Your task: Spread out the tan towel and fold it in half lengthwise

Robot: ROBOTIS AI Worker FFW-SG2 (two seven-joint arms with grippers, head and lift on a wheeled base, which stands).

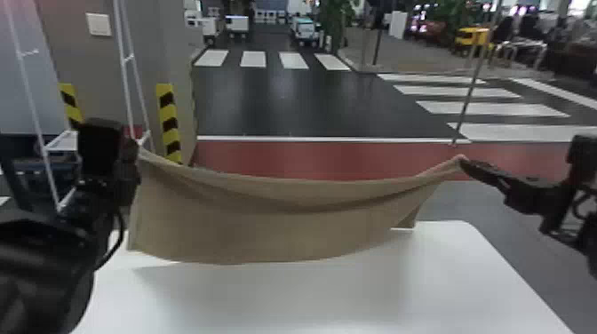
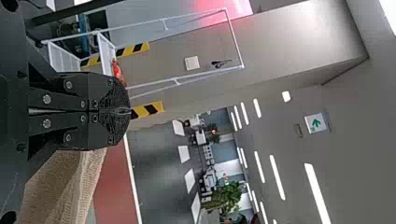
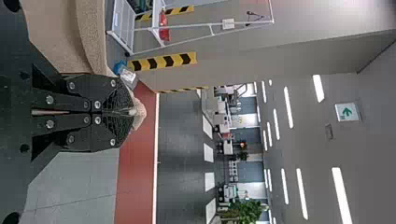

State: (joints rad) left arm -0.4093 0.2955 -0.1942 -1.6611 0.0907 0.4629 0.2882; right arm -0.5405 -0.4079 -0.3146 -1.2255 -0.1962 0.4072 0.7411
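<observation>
The fingers of the left gripper (image 1: 136, 150) and the right gripper (image 1: 463, 161) are found closed, each pair clamped on an upper corner of the tan towel (image 1: 266, 231), with cloth protruding past the right tips. Between the grippers the towel is suspended, its top edge sagging; below them, the white table (image 1: 311, 297) is noted.
</observation>
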